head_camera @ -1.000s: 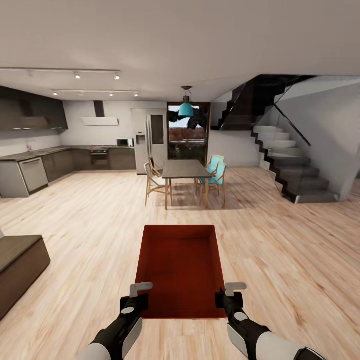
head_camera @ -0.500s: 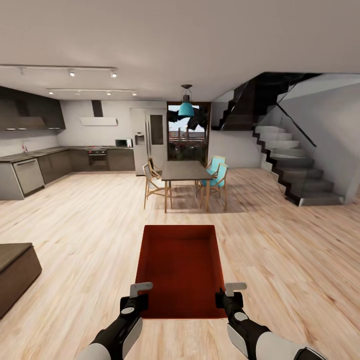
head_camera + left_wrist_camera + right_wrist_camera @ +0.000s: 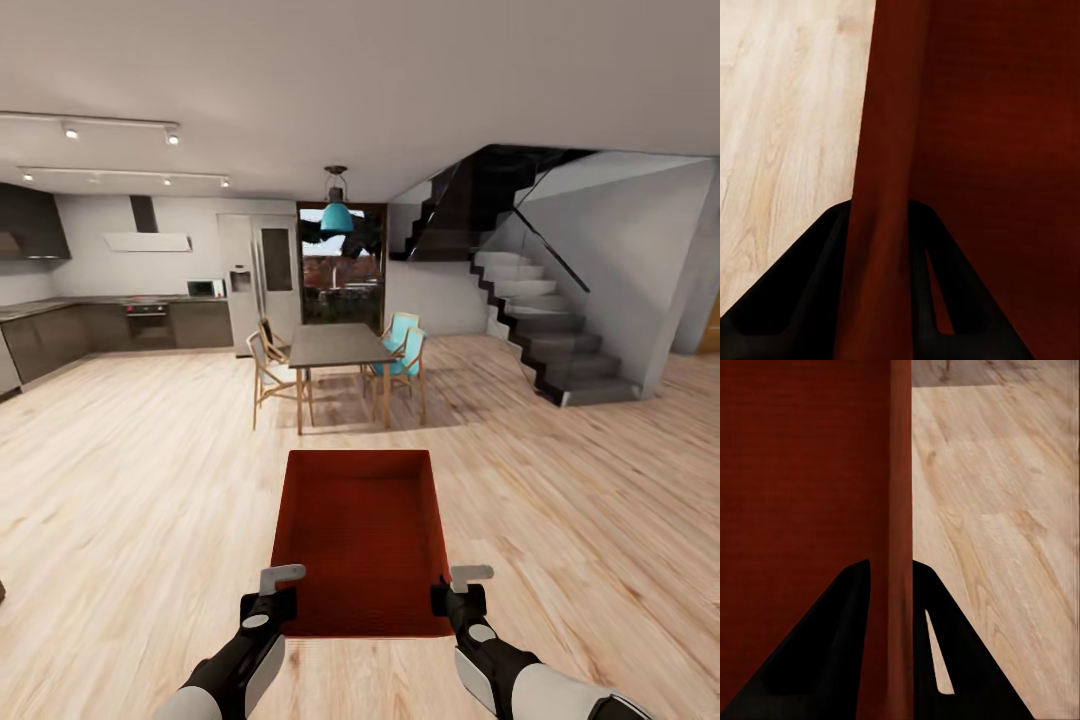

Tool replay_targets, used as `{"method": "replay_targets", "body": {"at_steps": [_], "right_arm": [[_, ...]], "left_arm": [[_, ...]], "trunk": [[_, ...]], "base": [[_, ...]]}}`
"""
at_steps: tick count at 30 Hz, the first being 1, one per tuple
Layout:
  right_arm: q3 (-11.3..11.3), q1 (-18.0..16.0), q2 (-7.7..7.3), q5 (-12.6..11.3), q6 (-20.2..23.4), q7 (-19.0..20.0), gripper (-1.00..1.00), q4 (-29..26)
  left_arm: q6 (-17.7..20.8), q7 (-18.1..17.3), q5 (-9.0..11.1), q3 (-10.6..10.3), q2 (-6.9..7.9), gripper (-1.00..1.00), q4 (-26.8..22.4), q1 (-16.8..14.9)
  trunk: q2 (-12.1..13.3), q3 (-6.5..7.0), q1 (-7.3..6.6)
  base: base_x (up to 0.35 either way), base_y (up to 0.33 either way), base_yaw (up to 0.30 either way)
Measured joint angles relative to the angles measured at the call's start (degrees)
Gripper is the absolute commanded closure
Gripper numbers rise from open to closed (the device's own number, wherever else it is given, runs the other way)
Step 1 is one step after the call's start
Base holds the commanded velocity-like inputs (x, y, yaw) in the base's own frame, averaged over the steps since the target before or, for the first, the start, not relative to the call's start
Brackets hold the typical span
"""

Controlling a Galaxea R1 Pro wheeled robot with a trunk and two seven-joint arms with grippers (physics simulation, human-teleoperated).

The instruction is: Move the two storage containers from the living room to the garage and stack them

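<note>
One orange-red storage container (image 3: 362, 535) hangs level in front of me above the light wood-plank floor. My left gripper (image 3: 272, 596) is shut on its left wall near the close corner. My right gripper (image 3: 455, 592) is shut on its right wall. In the left wrist view the thin red wall (image 3: 881, 217) runs between the two black fingers (image 3: 802, 300). The right wrist view has the same red wall (image 3: 898, 547) pinched between dark fingers (image 3: 821, 652). The container is lidless and empty, with a finely ribbed bottom.
Ahead stands a dark dining table (image 3: 340, 345) with wooden and teal chairs (image 3: 400, 355). A dark staircase (image 3: 545, 330) rises at the right. Kitchen counters (image 3: 110, 325) and a fridge (image 3: 260, 280) line the far left wall. Open plank floor (image 3: 130, 480) lies between me and the table.
The whole view has swung to the right: table, kitchen and stairs slid left and the dark bench at the left left the frame. Both grippers and the container hold the same pose.
</note>
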Motion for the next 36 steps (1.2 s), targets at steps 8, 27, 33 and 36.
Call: {"method": "replay_targets", "body": {"at_steps": [8,27,33,36], "right_arm": [[-0.01,0.0,0.0,0.03,0.0,-0.01,1.0,-0.01],[-0.01,0.0,-0.01,-0.04,0.0,0.04,1.0,0.01],[-0.01,0.0,0.0,-0.04,0.0,0.04,1.0,0.01],[-0.01,0.0,0.0,-0.02,0.0,0.04,1.0,0.01]], "left_arm": [[-0.02,-0.02,0.01,0.01,0.0,1.0,0.01,0.0],[0.02,-0.06,-0.05,0.04,0.01,1.0,-0.01,0.0],[0.01,-0.04,0.0,0.0,0.02,1.0,0.0,0.0],[0.0,-0.03,-0.02,0.01,0.01,1.0,0.0,0.0]], "trunk": [[0.0,0.0,0.0],[0.0,0.0,0.0],[0.0,0.0,0.0],[0.0,0.0,0.0]], "base": [[0.32,0.0,-0.287],[0.32,0.0,-0.287],[0.32,0.0,-0.287],[0.32,0.0,-0.287]]}}
